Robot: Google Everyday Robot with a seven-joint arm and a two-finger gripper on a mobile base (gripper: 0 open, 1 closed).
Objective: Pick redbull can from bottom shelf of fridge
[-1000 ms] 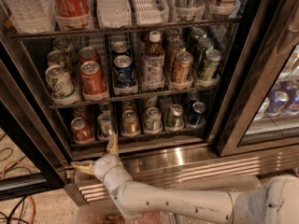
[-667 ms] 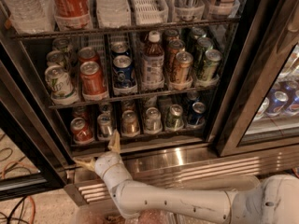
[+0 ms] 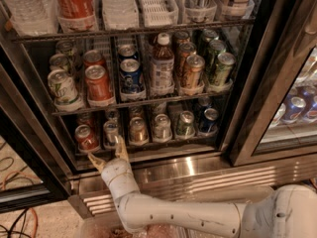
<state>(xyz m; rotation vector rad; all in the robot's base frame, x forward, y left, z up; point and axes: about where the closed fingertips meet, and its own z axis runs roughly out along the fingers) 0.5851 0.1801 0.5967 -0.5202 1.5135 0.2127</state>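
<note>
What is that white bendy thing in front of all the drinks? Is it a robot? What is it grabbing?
Yes, that white tube is a robot's arm. At its tip is the gripper, two fingers spread open like a beak, with nothing in them. There is only one picture, and it looks down from above at the arm and into a big fridge. Inside are wire shelves full of drinks. The gripper is at the front edge of the bottom shelf, just below a thin silver can, the redbull can. A wider red can stands on one side of it and a gold-brown can on the other. The robot wants the thin one but does not hold it yet.
</note>
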